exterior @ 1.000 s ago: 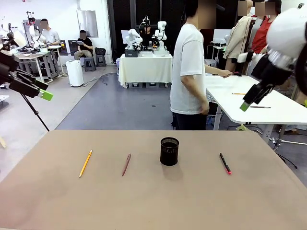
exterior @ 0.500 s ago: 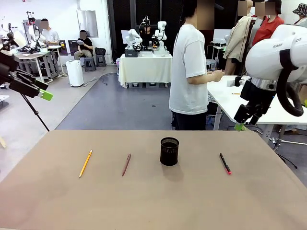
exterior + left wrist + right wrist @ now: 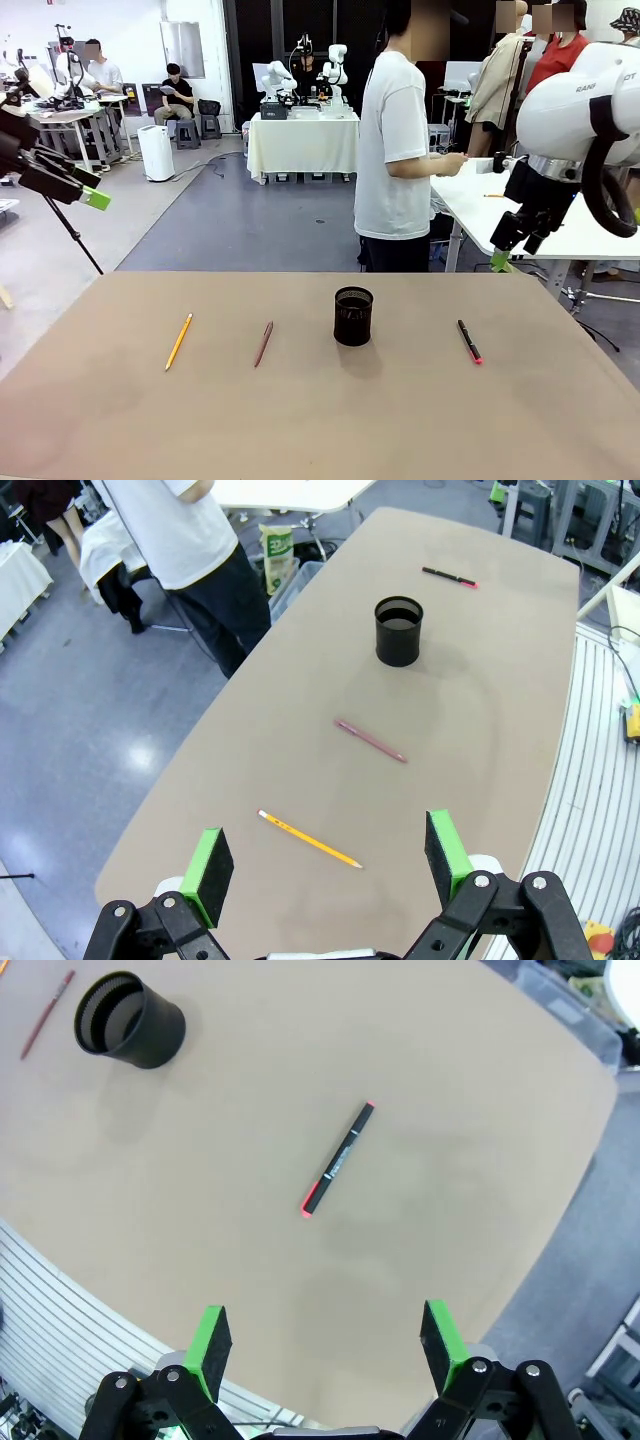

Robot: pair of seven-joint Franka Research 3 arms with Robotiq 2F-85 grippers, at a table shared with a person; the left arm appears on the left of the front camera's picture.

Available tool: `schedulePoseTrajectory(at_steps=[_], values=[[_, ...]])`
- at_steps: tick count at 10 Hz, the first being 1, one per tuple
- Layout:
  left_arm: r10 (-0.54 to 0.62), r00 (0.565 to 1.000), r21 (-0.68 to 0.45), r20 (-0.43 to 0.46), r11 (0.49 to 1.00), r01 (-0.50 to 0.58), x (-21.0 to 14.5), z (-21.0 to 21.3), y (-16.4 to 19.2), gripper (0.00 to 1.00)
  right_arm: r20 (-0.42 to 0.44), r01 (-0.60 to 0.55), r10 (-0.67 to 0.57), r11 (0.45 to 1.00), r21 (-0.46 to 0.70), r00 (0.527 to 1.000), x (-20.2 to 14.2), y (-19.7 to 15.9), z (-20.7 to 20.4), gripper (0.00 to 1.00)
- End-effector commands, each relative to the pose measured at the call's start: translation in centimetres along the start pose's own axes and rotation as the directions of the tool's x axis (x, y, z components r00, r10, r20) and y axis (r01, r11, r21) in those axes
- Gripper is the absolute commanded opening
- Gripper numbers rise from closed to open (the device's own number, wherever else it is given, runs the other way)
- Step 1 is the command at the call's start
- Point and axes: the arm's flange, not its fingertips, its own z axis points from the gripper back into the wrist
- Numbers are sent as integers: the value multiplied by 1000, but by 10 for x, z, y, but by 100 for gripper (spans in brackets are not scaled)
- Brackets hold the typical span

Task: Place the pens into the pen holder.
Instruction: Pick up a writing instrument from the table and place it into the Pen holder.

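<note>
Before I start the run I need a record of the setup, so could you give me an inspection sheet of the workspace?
Surface: tan table, flat.
Job's things: black holder upright near the middle, no pen in it. The yellow pencil and brown pen lie flat on its left and the black-red pen on its right, all apart from it.
Clutter: nothing seen.
End effectors: left end effector and right end effector are open, raised above the table, holding nothing.
Cables: black hose looped on the right arm.
Surroundings: a person at the far side is turned toward a white table. Other people are farther off.
</note>
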Motion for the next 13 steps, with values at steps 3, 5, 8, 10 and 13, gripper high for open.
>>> schedulePoseTrajectory(at_steps=[3, 5, 8, 10, 13], values=[[-15, 1000, -9, 20, 1000, 15, 0, 0, 1, 100, -161, 152, -150, 988, 2, 976, 50, -21, -54, 100], [-15, 1000, -9, 20, 1000, 15, 0, 0, 1, 100, -226, 211, -211, 977, -27, 951, 67, -28, -87, 100], [-15, 1000, -9, 20, 1000, 15, 0, 0, 1, 100, -254, 280, -281, 959, -41, 926, 78, -33, -125, 100], [-15, 1000, -9, 20, 1000, 15, 0, 0, 1, 100, -230, 351, -372, 927, -129, 899, 71, -18, -156, 100], [-15, 1000, -9, 20, 1000, 15, 0, 0, 1, 100, -146, 437, -465, 879, -192, 873, 68, 0, -189, 100]])
